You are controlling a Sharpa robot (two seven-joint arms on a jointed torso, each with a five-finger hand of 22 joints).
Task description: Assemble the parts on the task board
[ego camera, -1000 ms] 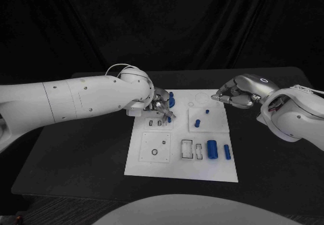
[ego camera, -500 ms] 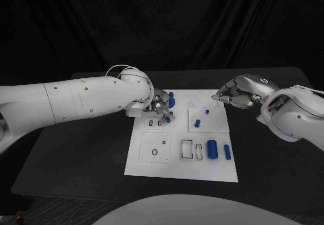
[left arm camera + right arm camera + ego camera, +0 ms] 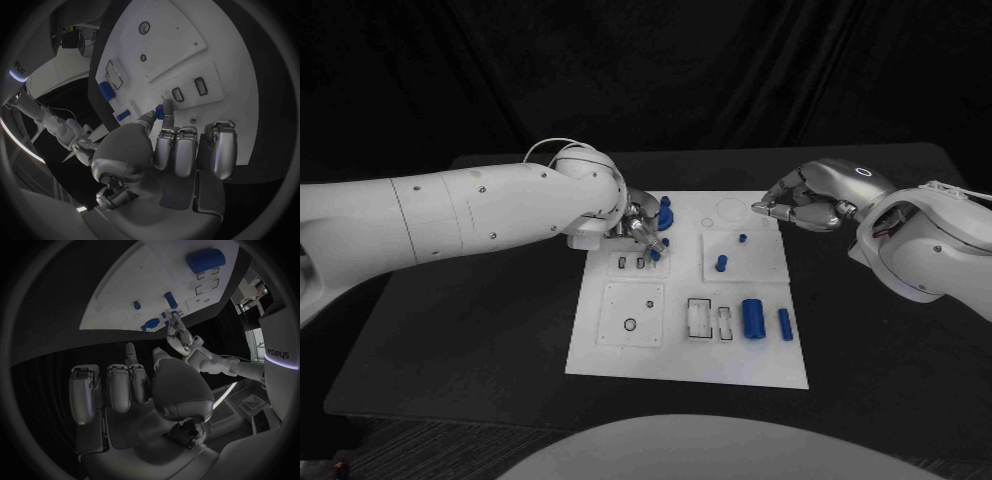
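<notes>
white board (image 3: 678, 350), blue parts (image 3: 753, 318), blk table (image 3: 473, 340)

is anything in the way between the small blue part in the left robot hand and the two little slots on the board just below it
Nothing visible blocks it. The left robot hand pinches a small blue part just above the two small slots on the task board; the board between them is bare.
</notes>
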